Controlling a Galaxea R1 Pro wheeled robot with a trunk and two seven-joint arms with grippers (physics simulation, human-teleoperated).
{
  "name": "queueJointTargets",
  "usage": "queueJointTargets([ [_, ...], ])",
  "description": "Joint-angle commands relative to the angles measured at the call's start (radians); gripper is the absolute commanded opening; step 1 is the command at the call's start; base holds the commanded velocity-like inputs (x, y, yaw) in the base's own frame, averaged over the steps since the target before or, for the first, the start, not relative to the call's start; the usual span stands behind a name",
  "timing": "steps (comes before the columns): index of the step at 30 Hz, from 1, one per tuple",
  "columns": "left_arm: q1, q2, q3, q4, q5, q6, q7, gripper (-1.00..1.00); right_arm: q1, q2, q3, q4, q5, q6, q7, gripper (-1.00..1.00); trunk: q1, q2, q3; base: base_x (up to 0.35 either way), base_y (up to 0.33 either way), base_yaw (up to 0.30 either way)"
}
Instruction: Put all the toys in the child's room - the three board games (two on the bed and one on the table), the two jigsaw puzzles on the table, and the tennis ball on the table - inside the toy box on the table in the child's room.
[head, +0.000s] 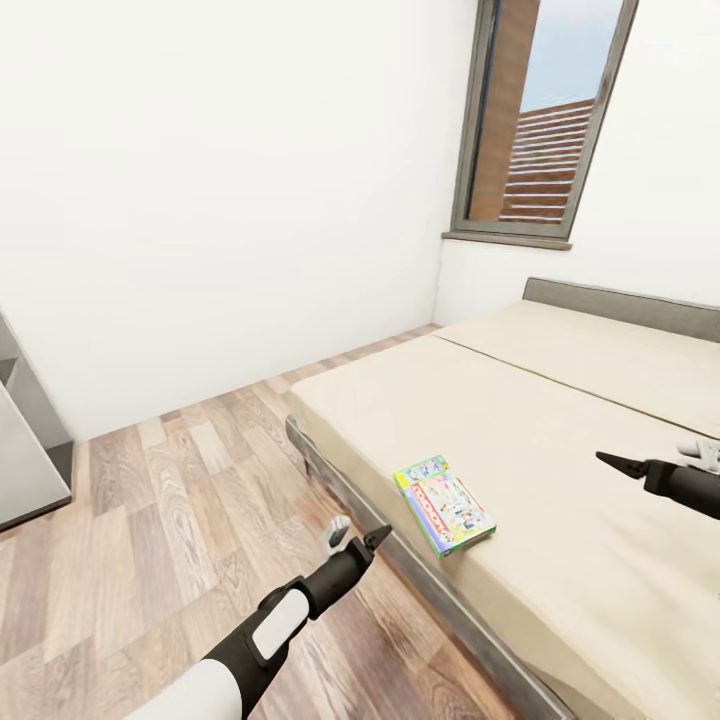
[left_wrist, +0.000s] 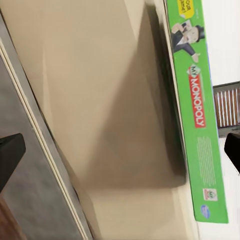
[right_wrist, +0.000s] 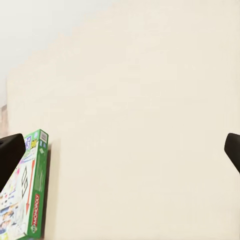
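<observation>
The left pincer (head: 352, 535) hangs spread off the bed's (head: 560, 420) near edge, level with the game box (head: 444, 504), which lies flat just inside that edge; the right pincer (head: 655, 462), also spread, hovers above the mattress beyond the box. A low left approach may strike the bed frame or shove the box inward instead of gripping it.

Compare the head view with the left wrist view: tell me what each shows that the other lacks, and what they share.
Head view alone: wood floor, headboard, both arms, the left gripper off the bed's edge, the right gripper over the mattress, and the game's illustrated top. Left wrist view alone: the green side panel reading "My Monopoly", close up. Shared: the board game lying flat on the beige bed near its edge, and part of the window.
</observation>
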Motion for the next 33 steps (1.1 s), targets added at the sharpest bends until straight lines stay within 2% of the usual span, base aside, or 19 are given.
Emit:
queueJointTargets([
  [1,-0.001,0.001,-0.003,0.001,0.016,0.006,-0.004,1.00,0.001,0.004,-0.002,-0.008,0.009,0.005,0.010,1.00,0.000,0.000,-0.001,0.000,0.000,-0.035],
  [8,-0.002,0.003,-0.003,0.001,0.034,0.006,-0.015,1.00,0.027,0.022,-0.001,-0.057,0.008,0.006,0.011,1.00,0.000,0.000,-0.001,0.000,0.000,-0.020],
  [33,-0.017,-0.001,-0.005,-0.025,0.043,0.007,-0.017,1.00,0.049,0.044,0.001,-0.105,0.007,0.006,0.012,1.00,0.000,0.000,-0.001,0.000,0.000,-0.003],
])
